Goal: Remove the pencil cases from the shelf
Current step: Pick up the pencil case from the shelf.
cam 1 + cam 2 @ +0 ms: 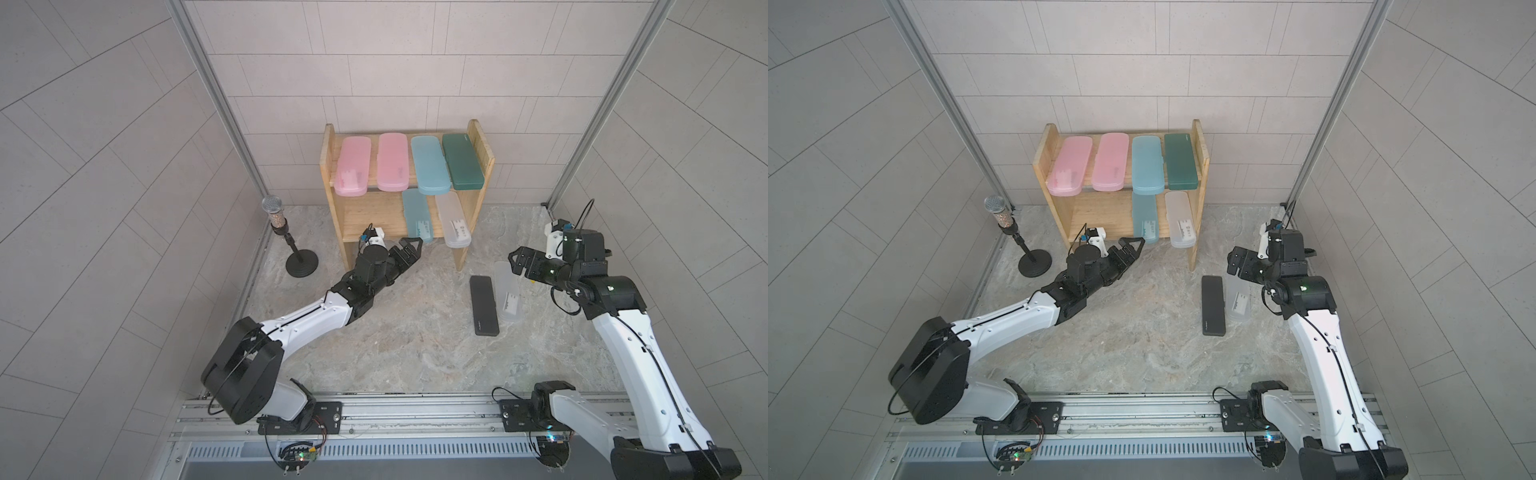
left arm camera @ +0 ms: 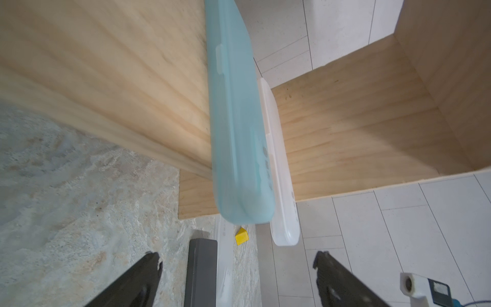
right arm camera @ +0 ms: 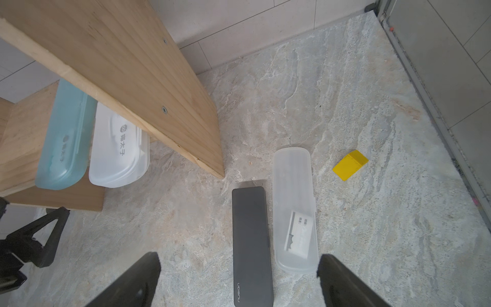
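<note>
We see the shelf (image 1: pixel 365 210) standing at the back of the bench (image 1: pixel 415 345), against the tiled wall, with six of the pencil cases on it. On its top tier four lie side by side: the outer pink case (image 1: pixel 352 166) by the left side panel, the inner pink case (image 1: pixel 392 162), the upper blue case (image 1: pixel 430 164) and the green case (image 1: pixel 462 160) by the right panel. On the lower tier, toward the right panel, we find the lower blue case (image 1: pixel 417 216) and the shelved clear case (image 1: pixel 454 220) just beside each other, both with their front ends jutting past the shelf's front edge. The left half of that tier is bare wood. Two more cases lie flat on the bench, off the shelf, near the foot of its right panel: the black case (image 1: pixel 483 305) and the loose clear case (image 1: pixel 509 297), parallel and just beside one another. The left gripper (image 1: pixel 417 249) sits in front of the lower tier with its fingers spread and nothing between them; in the left wrist view the lower blue case's rounded end (image 2: pixel 244 207) lies just ahead of it. The right gripper (image 1: pixel 515 262) hangs above the bench by the far end of the loose clear case, fingers also wide apart and empty. A small yellow block (image 3: pixel 350 164) rests on the bench near that case, and a microphone (image 1: pixel 274 216) on a round stand is left of the shelf.
</note>
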You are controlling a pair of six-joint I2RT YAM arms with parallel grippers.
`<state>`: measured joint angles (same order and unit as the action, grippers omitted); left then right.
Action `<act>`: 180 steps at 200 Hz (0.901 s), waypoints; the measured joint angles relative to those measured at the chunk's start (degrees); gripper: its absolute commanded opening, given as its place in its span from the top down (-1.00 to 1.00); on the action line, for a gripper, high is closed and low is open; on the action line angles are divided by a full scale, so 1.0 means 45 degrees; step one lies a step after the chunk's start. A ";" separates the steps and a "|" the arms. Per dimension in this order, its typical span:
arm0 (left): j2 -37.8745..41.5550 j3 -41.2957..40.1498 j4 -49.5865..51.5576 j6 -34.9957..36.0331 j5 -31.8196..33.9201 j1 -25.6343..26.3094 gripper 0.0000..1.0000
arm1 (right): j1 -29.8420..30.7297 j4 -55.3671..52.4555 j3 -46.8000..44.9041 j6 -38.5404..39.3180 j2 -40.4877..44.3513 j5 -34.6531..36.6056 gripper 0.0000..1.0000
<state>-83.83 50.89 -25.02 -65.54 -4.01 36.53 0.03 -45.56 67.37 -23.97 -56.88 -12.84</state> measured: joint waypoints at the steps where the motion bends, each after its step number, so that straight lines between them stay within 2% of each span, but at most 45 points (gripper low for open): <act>1: -0.0029 0.0053 0.0024 0.0005 -0.0010 -0.0029 -0.93 | -0.0010 -0.0010 0.0010 0.0005 0.0000 -0.0010 -0.96; 47: -0.0821 0.1239 0.0000 -0.0117 -0.0457 -0.0534 -0.89 | -0.0675 -0.0500 0.0126 0.0534 -0.0029 -0.0301 -0.96; 87: -0.1671 0.1753 -0.0068 -0.0573 -0.0869 -0.0534 -0.80 | -0.0699 -0.0622 0.0155 0.0675 -0.0185 -0.0500 -0.96; 131: -0.1846 0.1783 -0.0228 -0.0855 -0.1127 -0.0534 -0.55 | -0.0699 -0.0656 0.0267 0.0719 -0.0437 -0.0593 -0.95; 164: -0.1846 0.1739 -0.0549 -0.0962 -0.1292 -0.0529 -0.15 | -0.0699 -0.0699 0.0267 0.0816 -0.0447 -0.0583 -0.96; 180: -0.1826 0.1588 -0.0753 -0.1088 -0.1336 -0.0529 -0.12 | -0.0699 -0.0699 0.0267 0.0869 -0.0452 -0.0588 -0.95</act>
<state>-92.05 58.04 -28.40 -70.43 -10.02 34.15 -3.11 -48.71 68.58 -20.05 -58.92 -15.49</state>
